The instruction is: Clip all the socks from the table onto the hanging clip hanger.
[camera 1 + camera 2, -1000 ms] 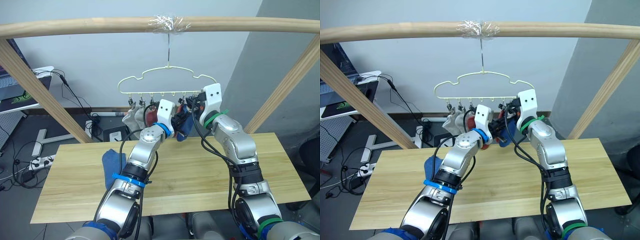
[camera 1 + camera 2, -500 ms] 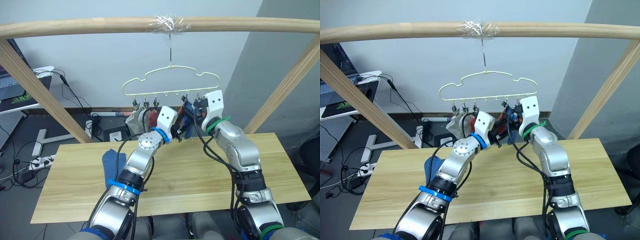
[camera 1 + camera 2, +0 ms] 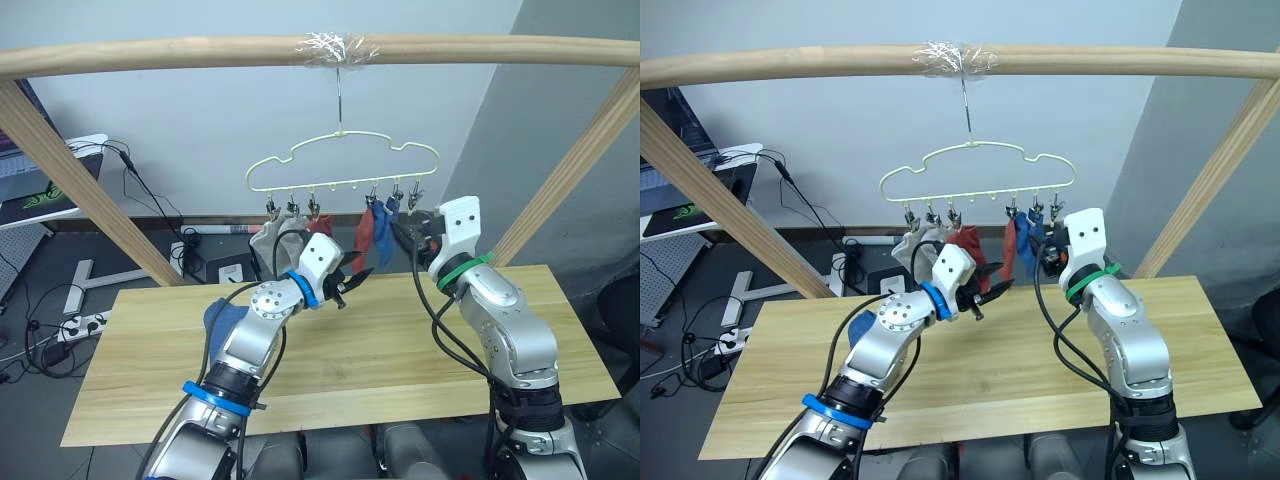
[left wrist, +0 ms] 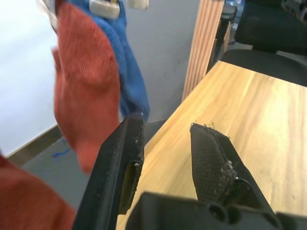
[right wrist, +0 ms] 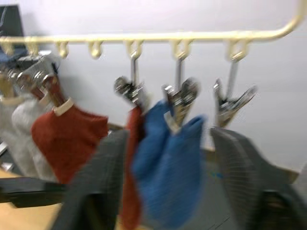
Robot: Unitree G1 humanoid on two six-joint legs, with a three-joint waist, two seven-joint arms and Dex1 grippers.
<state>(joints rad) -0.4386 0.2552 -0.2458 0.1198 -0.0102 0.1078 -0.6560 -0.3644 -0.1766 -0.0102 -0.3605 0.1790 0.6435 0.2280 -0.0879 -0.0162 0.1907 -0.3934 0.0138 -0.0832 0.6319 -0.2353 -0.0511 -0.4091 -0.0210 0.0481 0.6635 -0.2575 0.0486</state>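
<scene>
Both grippers are now drawn back from the clip hanger (image 3: 343,163), fingers parted and empty: the left gripper (image 3: 352,280) sits lower, the right gripper (image 3: 412,232) aside. The blue sock (image 3: 382,233) now hangs clipped and released.

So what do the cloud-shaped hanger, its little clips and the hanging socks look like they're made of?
The pale yellow cloud-shaped hanger looks like thin wire with a smooth painted or plastic coat. Its small grey clips glint like bare metal. The rust red sock and blue sock look like soft matte knit, showing fine ribbed texture.
</scene>
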